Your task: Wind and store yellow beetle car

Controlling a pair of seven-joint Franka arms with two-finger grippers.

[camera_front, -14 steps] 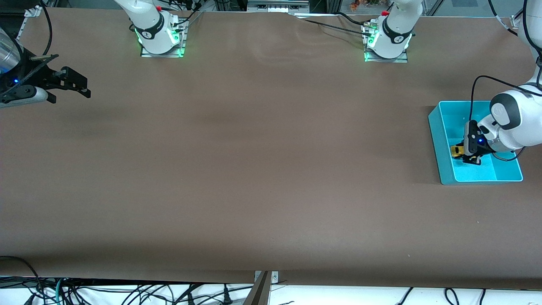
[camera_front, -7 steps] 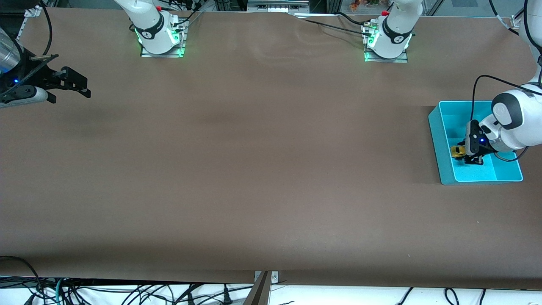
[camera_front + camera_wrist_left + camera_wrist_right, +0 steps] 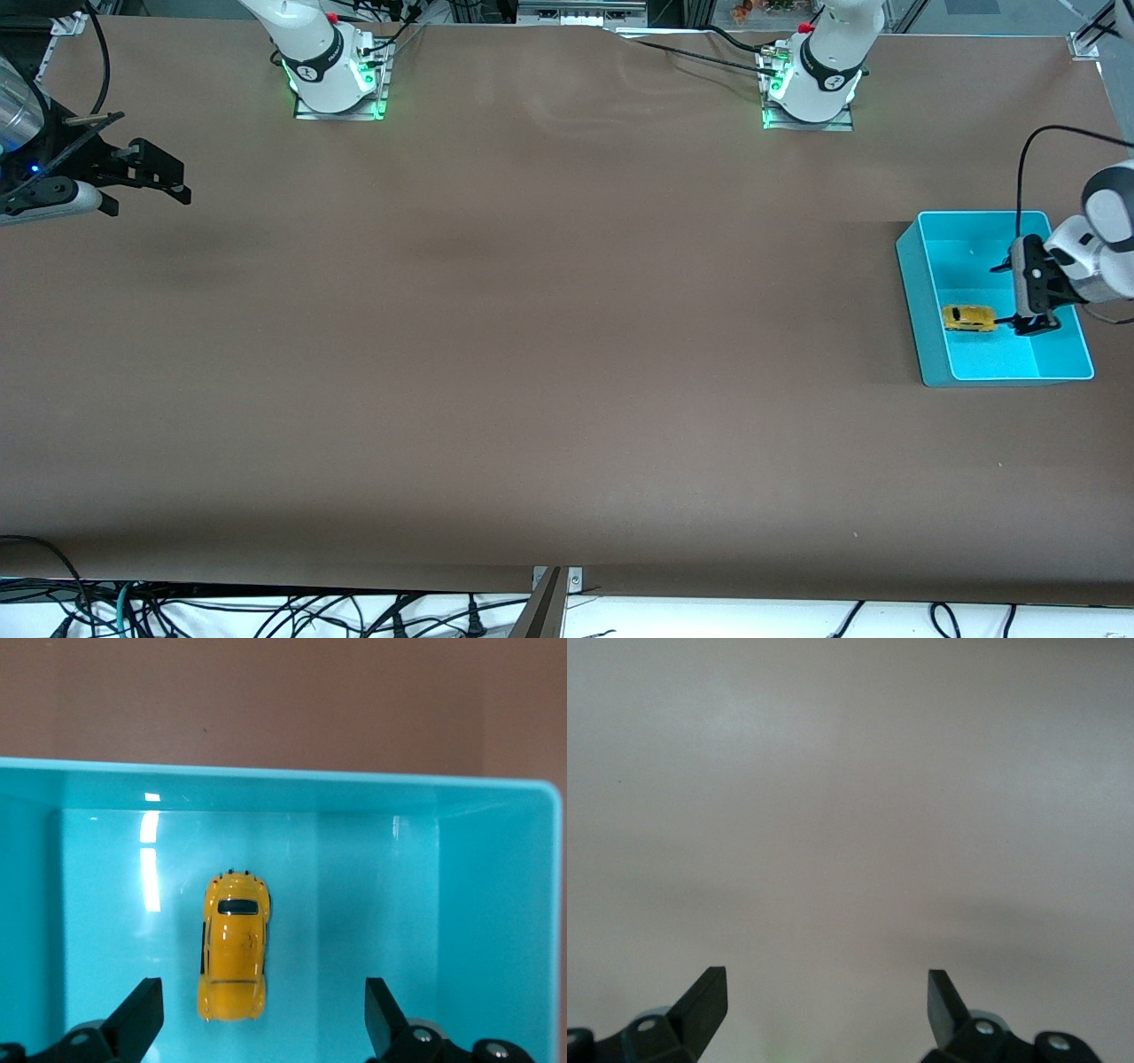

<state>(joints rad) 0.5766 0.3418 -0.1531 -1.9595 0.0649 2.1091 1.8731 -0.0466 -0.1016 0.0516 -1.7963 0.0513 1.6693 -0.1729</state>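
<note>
The yellow beetle car (image 3: 969, 318) lies on the floor of the cyan bin (image 3: 921, 283) at the left arm's end of the table. In the left wrist view the car (image 3: 233, 944) sits free between the spread fingers, touching neither. My left gripper (image 3: 1026, 299) is open and empty, raised over the bin beside the car. My right gripper (image 3: 151, 182) is open and empty, held above bare table at the right arm's end; its wrist view shows only the table surface past the fingertips (image 3: 707, 997).
The brown table (image 3: 532, 354) stretches between the two arms. The bin's walls (image 3: 266, 788) surround the car on all sides. Cables hang below the table's edge nearest the front camera (image 3: 266, 611).
My left gripper has let go of the yellow beetle car, opened and drawn back and up toward the left arm's end. The car stays on the bin floor. The right arm has not moved.
</note>
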